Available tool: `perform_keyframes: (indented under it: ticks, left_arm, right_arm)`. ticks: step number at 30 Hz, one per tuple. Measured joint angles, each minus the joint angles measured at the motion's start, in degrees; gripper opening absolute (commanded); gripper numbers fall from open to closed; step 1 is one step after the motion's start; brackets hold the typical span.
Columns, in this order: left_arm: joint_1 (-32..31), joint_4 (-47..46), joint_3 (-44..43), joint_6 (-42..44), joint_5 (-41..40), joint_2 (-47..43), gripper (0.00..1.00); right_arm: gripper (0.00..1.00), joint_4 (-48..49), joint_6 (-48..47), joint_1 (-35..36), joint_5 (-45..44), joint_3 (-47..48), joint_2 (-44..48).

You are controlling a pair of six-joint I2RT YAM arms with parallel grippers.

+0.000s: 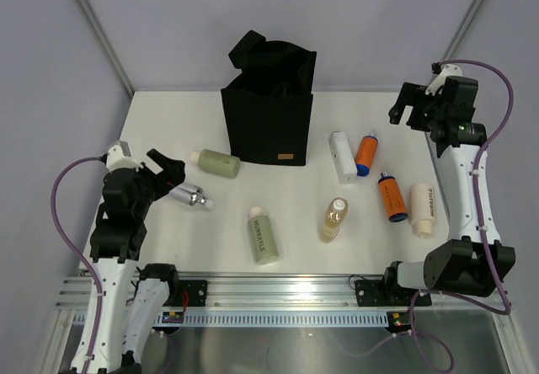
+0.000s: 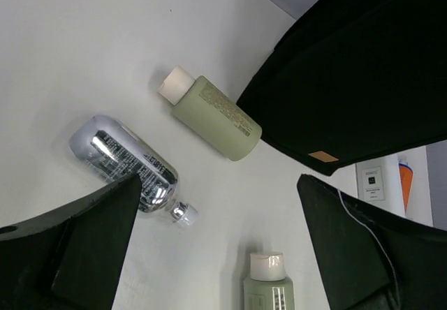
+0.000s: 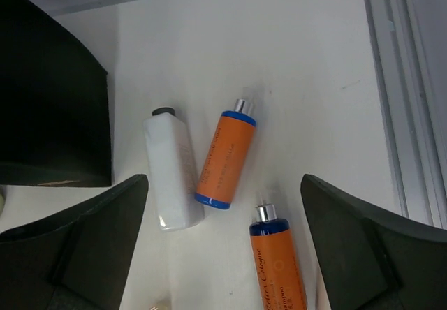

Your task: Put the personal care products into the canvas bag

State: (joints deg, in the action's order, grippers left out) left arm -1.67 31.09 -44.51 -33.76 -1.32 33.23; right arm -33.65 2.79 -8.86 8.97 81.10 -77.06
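Observation:
The black canvas bag (image 1: 268, 109) stands open at the back middle of the table. Eight products lie around it: an olive bottle (image 1: 217, 163), a silver bottle (image 1: 192, 195), a second olive bottle (image 1: 262, 235), an amber one (image 1: 333, 220), a white one (image 1: 342, 157), two orange ones (image 1: 366, 152) (image 1: 391, 198) and a cream tube (image 1: 422, 209). My left gripper (image 1: 168, 172) is open and empty raised high near the silver bottle (image 2: 126, 162). My right gripper (image 1: 410, 109) is open and empty, raised at the back right above the white (image 3: 173, 174) and orange bottles (image 3: 225, 160).
Grey walls close in the back and sides of the white table (image 1: 168, 121). A metal rail (image 1: 286, 294) runs along the near edge between the arm bases. The bag's tan label (image 1: 286, 157) faces the front.

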Motion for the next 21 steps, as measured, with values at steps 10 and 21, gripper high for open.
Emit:
perform_keyframes:
  ticks: [10,21]
  left_arm:
    - [0.0,8.4,-0.9,-6.9,2.7,3.5,0.99]
    - [-1.3,10.3,1.2,-7.4,2.1,23.9,0.99]
  right_arm:
    - [0.99,-17.3,-30.6,5.0,28.4,5.0,0.2]
    - [0.99,-25.5,-44.2,8.3,41.7,-1.8,1.5]
